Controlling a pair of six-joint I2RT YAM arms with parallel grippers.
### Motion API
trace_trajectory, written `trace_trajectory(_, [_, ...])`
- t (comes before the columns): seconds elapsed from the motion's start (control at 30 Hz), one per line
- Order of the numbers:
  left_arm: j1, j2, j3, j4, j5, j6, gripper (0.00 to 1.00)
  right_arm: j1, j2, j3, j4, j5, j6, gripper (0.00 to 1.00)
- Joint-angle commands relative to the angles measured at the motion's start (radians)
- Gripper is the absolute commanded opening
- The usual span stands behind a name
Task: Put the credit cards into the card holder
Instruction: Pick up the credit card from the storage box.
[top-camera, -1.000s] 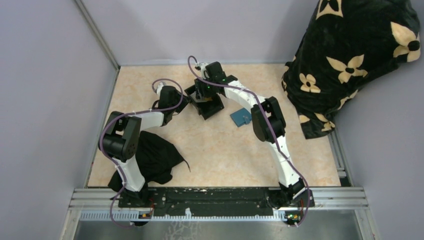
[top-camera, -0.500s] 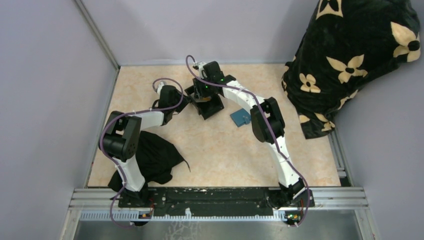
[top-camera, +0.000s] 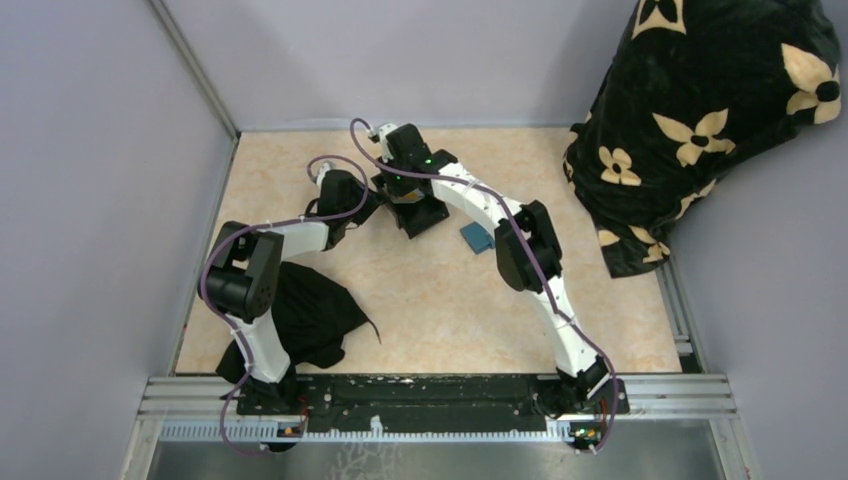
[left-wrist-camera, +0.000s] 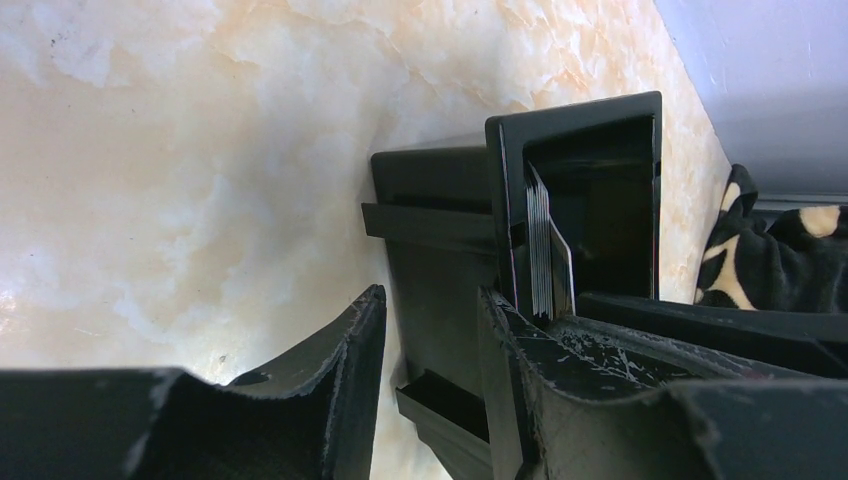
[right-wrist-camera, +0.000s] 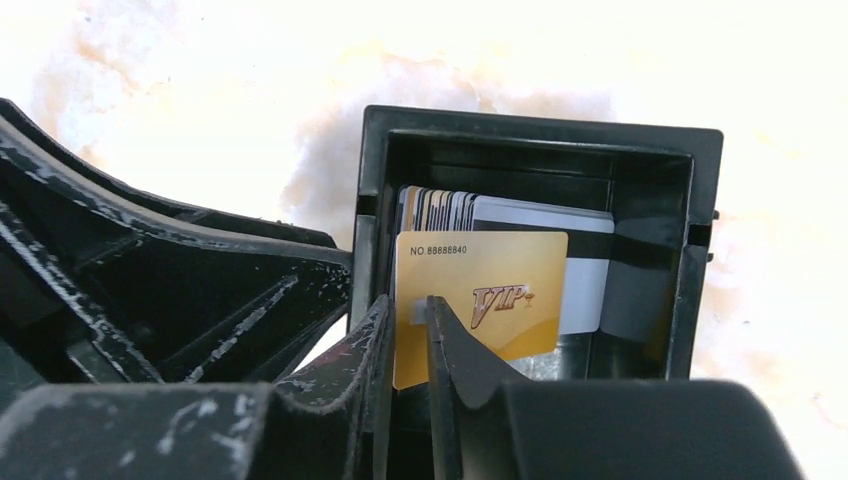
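A black tray (top-camera: 428, 218) at the back middle of the table holds the credit cards upright. A tan-yellow VIP card (right-wrist-camera: 500, 290) stands nearest, in front of a white card with a black stripe (right-wrist-camera: 588, 262) and a stack of several cards (right-wrist-camera: 438, 208). My right gripper (right-wrist-camera: 408, 305) reaches down into the tray. Its jaws stand a narrow gap apart, and the tan-yellow card's face shows behind the tips. My left gripper (left-wrist-camera: 430, 300) is part open at the tray's side wall (left-wrist-camera: 440, 230). The teal card holder (top-camera: 477, 237) lies right of the tray, partly under the right arm.
A crumpled black cloth (top-camera: 315, 315) lies by the left arm's base. A black blanket with tan flowers (top-camera: 710, 110) fills the back right corner. Grey walls close the left and back. A metal rail (top-camera: 430, 395) runs along the near edge.
The right arm has shifted slightly left and its wrist turned a little at the tray's back end. Its jaws have closed from wide to a narrow gap. The left arm has stayed put.
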Motion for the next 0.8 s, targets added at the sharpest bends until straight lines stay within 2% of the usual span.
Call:
trace_trajectory(0.0, [-0.010,0.010,0.041,0.050,0.034,-0.001,0.46,0.044,0.003,0.071,-0.037,0.131,-0.074,0.14])
trace_trajectory(0.13, [-0.010,0.004,0.041,0.052,0.037,-0.002,0.46,0.047,0.003,0.082,-0.059,0.219,-0.096,0.00])
trace_trajectory(0.5, [-0.010,-0.053,0.025,0.036,0.001,0.034,0.48,0.047,-0.073,-0.009,0.007,0.388,-0.136,0.00])
trace_trajectory(0.77, [-0.008,-0.160,0.020,-0.027,-0.078,0.136,0.51,0.035,-0.188,-0.061,0.067,0.380,-0.142,0.00])
